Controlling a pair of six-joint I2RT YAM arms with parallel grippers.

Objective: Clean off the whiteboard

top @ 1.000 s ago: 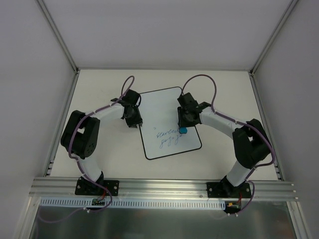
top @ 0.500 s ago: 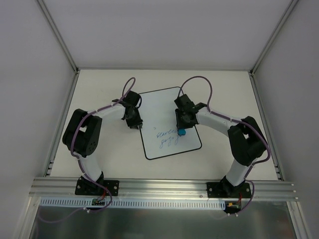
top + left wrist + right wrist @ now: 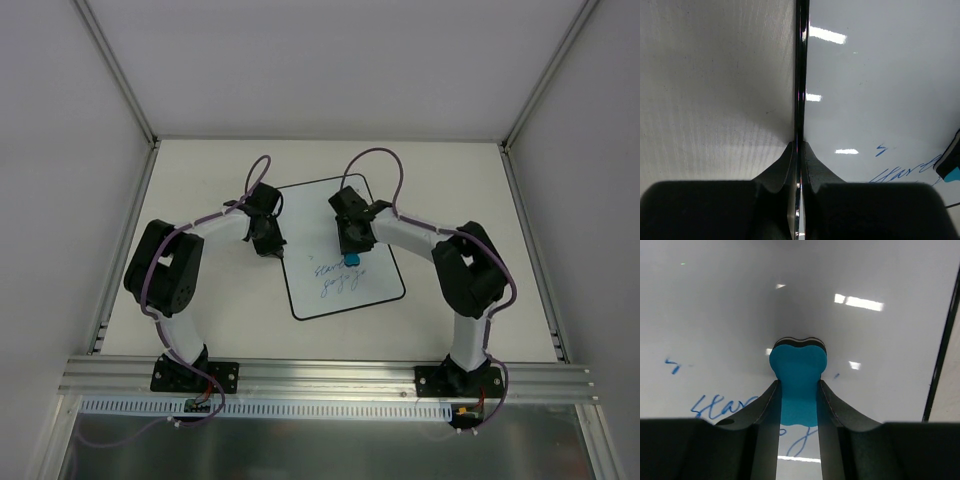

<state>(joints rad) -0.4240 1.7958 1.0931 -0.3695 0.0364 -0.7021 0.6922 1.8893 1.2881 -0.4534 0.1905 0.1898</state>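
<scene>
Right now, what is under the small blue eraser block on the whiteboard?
The flat white whiteboard with its thin black rim lies under the small blue eraser block, which the right jaws pinch. Blue handwriting shows beside it; any writing directly beneath is covered.

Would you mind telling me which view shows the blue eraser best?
The right wrist view: the eraser fills the centre, squeezed by the right hand against the whiteboard. Top external shows only a small blue speck; left wrist catches just its corner.
</scene>
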